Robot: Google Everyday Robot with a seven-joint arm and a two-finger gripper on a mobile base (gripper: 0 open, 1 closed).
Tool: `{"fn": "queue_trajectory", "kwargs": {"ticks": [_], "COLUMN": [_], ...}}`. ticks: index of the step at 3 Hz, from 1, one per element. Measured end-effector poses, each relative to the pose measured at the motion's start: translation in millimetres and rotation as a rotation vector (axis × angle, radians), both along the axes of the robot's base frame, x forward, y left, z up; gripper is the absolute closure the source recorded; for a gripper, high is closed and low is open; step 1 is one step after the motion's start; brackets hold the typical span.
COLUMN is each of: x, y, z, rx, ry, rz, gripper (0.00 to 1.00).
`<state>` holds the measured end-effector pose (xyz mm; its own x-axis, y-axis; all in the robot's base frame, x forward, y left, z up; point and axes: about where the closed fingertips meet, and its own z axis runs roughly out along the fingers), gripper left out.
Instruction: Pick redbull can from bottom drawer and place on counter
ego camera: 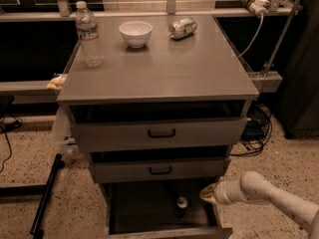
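Note:
The bottom drawer (149, 229) is pulled open and its inside is dark. The redbull can (182, 205) stands upright inside it, right of the middle; mostly its silver top shows. My gripper (205, 193) comes in from the lower right on a white arm and sits at the drawer's right edge, just right of and a little above the can. The grey counter (164, 68) is the cabinet's flat top.
On the counter stand a clear water bottle (88, 34) at the back left, a white bowl (135, 33) and a silvery can lying on its side (182, 28). The two upper drawers (159, 133) are slightly open. Cables (256, 128) lie on the floor at the right.

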<state>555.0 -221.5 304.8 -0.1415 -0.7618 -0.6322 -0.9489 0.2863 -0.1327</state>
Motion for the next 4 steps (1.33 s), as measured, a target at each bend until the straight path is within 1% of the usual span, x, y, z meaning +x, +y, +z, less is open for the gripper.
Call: {"fn": "queue_trajectory", "kwargs": {"ticks": [1, 3, 4], "x": [-2.6, 2.9, 4.6], "y": [2.5, 10.0, 17.6], "z": [-23.4, -49.1, -56.1], "rx": [0.024, 0.081, 0.105], "ry": [0.021, 0.025, 0.029], "rz": [0.004, 0.009, 0.024], "gripper": [0.81, 0.35, 0.3]}}
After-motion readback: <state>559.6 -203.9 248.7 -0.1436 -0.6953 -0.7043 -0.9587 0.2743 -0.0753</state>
